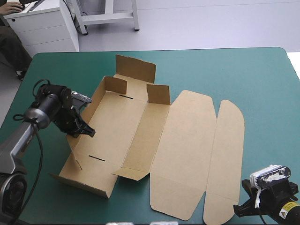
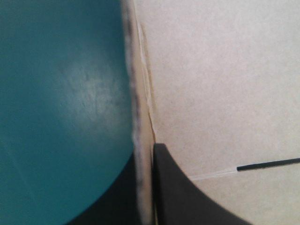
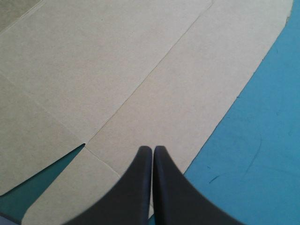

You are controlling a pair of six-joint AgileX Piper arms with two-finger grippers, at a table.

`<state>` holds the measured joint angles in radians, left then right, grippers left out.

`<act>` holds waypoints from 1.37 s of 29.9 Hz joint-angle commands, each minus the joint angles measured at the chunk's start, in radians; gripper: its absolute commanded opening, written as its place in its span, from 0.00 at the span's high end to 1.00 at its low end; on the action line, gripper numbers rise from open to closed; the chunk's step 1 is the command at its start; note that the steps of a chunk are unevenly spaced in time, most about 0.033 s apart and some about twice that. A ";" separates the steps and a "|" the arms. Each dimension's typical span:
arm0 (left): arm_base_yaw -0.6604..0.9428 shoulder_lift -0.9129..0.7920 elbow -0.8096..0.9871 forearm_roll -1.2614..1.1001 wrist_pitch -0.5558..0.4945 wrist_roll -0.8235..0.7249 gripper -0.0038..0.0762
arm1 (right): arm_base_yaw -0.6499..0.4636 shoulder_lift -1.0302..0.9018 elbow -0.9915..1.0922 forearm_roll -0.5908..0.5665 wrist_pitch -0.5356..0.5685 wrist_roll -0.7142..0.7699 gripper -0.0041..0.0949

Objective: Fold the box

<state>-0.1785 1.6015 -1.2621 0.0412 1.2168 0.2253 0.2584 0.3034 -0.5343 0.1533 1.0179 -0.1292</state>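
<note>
I saw the left gripper point(image 1: 88, 132) pinching the box's point(image 1: 140, 124) raised left wall point(image 1: 86, 171). The right gripper point(image 3: 153, 150) was pressed together, idle. The lid point(image 1: 187, 150) lay flat, so I judged most folding remained.

Left of the box point(image 1: 187, 136), the left arm point(image 1: 16, 140) is a smooth grey tube ending in a bulky black wrist, and the left gripper point(image 1: 89, 132) has black, fin-shaped fingers. At the box's near right corner, the right arm point(image 1: 283, 208) is black with a small yellow label, and the right gripper point(image 3: 152, 150) shows two curved black fins.
</note>
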 commanded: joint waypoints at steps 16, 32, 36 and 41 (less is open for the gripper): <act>-0.432 0.005 -0.198 0.573 -0.186 0.101 0.96 | -0.004 0.009 -0.024 0.017 -0.031 0.008 0.96; -0.732 -0.066 0.018 1.250 -0.370 -0.297 0.96 | -0.004 0.009 -0.024 0.064 -0.013 0.002 0.96; -0.759 -0.096 0.109 1.434 -0.383 -0.470 0.96 | -0.004 0.009 -0.024 0.064 -0.013 0.002 0.96; -0.797 -0.152 0.239 1.639 -0.384 -0.663 0.96 | -0.004 0.009 -0.024 0.062 -0.013 0.002 0.96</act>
<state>-0.9529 1.5221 -1.0514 1.4993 0.8108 -0.3239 0.2584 0.3034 -0.5343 0.2025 1.0525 -0.1207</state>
